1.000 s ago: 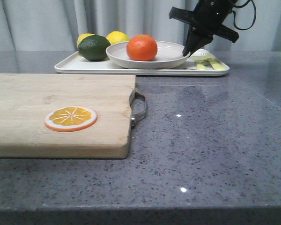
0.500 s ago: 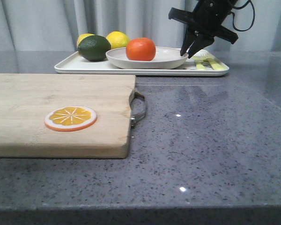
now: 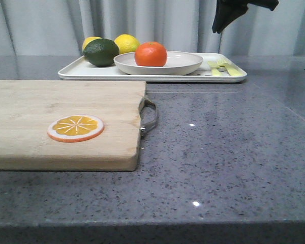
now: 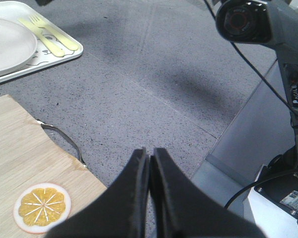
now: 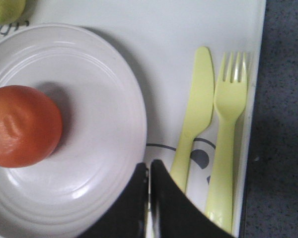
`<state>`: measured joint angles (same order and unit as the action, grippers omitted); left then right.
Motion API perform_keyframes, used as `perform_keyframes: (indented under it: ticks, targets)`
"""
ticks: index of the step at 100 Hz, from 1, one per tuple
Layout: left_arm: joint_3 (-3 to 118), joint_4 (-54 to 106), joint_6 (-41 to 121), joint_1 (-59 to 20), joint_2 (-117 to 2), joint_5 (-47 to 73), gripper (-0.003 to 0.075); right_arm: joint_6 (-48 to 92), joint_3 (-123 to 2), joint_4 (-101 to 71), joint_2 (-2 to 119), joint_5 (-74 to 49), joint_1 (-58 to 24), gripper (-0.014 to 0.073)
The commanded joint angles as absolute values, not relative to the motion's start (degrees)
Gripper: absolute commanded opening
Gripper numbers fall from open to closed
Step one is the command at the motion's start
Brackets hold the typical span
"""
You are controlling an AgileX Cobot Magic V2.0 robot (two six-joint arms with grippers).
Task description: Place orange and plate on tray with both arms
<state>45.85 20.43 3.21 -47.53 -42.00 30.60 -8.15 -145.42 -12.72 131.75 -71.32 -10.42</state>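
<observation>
The orange sits in the off-white plate, which lies flat on the white tray at the back of the counter. My right gripper hangs above the tray's right part, shut and empty, clear of the plate. In the right wrist view its gripper is above the plate's rim, with the orange and tray below. My left gripper is shut and empty over bare counter beside the cutting board; it is out of the front view.
A wooden cutting board with a metal handle carries an orange slice disc. On the tray are two lemons, a dark green fruit and a yellow-green knife and fork. The counter's right side is grey stone.
My right gripper let go of the plate's rim, rose away from the tray and closed. The plate, tilted a second ago, now lies flat with the orange in it.
</observation>
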Motion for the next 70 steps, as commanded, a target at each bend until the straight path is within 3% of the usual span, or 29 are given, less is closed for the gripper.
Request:
perform_keyframes:
  ticks: [1, 45, 70]
  targets:
    - [47.4, 21.8, 2.8, -47.9, -41.7, 26.8, -0.0020, -7.9, -147.2, -12.7, 125.9, -71.9, -10.8, -0.0060]
    - [47.4, 21.8, 2.8, -47.9, -41.7, 26.6, -0.0020, -5.3, -134.3, -13.2, 109.4, -73.5, -11.9, -0.0067]
    - [47.4, 21.8, 2.8, -47.9, -41.7, 26.3, -0.0020, 2.3, -113.2, -13.2, 93.2, -68.1, -12.1, -0.0067]
